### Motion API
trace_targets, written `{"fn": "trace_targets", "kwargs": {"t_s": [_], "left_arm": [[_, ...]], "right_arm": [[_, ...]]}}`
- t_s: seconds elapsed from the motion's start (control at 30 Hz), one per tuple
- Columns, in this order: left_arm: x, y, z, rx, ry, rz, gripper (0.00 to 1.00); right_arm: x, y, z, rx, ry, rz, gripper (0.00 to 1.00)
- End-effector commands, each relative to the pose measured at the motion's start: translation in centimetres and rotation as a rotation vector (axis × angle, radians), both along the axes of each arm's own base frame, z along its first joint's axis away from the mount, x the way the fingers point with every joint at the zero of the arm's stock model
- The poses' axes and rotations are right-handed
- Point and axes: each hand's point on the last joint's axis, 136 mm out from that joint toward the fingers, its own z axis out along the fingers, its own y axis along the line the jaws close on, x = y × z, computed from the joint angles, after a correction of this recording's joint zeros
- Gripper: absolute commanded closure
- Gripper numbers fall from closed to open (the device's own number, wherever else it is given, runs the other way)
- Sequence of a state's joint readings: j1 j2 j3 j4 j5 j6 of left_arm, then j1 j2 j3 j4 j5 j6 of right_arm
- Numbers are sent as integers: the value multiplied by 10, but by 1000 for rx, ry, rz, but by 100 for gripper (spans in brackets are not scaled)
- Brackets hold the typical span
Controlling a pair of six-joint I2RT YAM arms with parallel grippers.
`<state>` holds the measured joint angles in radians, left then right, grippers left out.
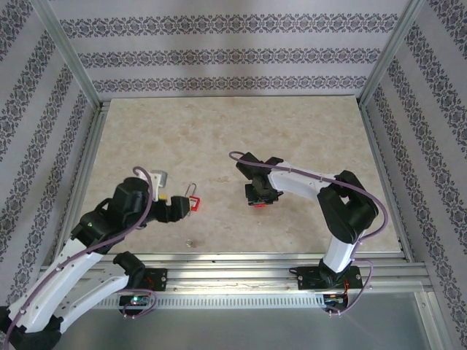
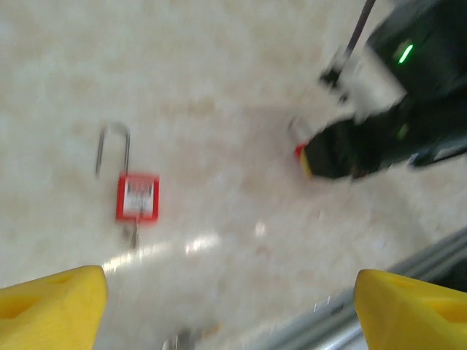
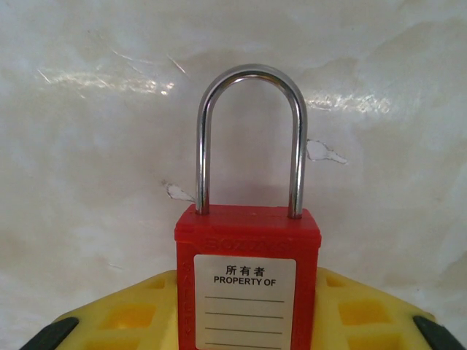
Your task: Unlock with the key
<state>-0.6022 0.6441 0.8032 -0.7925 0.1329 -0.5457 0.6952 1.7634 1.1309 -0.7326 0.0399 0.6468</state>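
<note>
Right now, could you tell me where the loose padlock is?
From above, the loose padlock lies on the table left of centre, just beyond the left gripper.

The left wrist view is smeared by motion. The loose padlock [image 2: 136, 197] at 9 o'clock has an unreadable label, and the small thing at its lower end cannot be made out. The 2 yellow fingertips [image 2: 51, 302] of the left gripper [image 2: 226, 313] are cut by the bottom edge. In the right wrist view the held padlock [image 3: 246, 281] loses its lower body at 6 o'clock and hides the middle of the right gripper [image 3: 246, 324]. From above, a speck [image 1: 190, 242] is too small to name.
</note>
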Motion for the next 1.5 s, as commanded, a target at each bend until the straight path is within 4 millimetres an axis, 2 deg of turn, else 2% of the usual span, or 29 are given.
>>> {"fn": "trace_targets", "kwargs": {"t_s": [0.0, 0.07, 0.17, 0.2, 0.23, 0.27, 0.33, 0.43, 0.53, 0.7, 0.8, 1.03, 1.13, 1.47], "left_arm": [[-23, 22, -39, 112, 171, 107, 14], [-25, 18, -52, 148, 219, 118, 16], [-28, 7, -72, 215, 273, 114, 16], [-28, 5, -80, 240, 284, 115, 16], [-29, 2, -88, 261, 297, 108, 17], [-31, 1, -96, 285, 317, 104, 17], [-37, 4, -111, 337, 364, 102, 21], [-43, 3, -122, 341, 393, 91, 26], [-49, 0, -137, 338, 431, 69, 30], [-52, -15, -159, 310, 477, 23, 40], [-52, -15, -167, 341, 493, 13, 44], [-47, -20, -183, 347, 519, -1, 52], [-48, -13, -185, 380, 534, 14, 57], [-52, -11, -196, 349, 554, 22, 66]], "right_arm": [[-7, -12, -15, -38, 44, 0, 99], [-8, -16, -20, -33, 60, -12, 98], [-8, -19, -24, -9, 60, -34, 87], [-9, -19, -23, 0, 57, -40, 82], [-8, -21, -22, 7, 48, -47, 72], [-7, -21, -19, 18, 39, -51, 67], [-6, -22, -9, 34, 8, -51, 52], [-2, -19, 14, 85, -61, -27, 33], [1, -13, 41, 151, -132, 1, 22], [3, -10, 84, 231, -244, 27, 16], [1, -9, 96, 257, -263, 35, 15], [-5, -8, 99, 286, -270, 46, 13], [-6, -10, 100, 277, -275, 49, 13], [-7, -11, 98, 274, -278, 46, 12]]}}
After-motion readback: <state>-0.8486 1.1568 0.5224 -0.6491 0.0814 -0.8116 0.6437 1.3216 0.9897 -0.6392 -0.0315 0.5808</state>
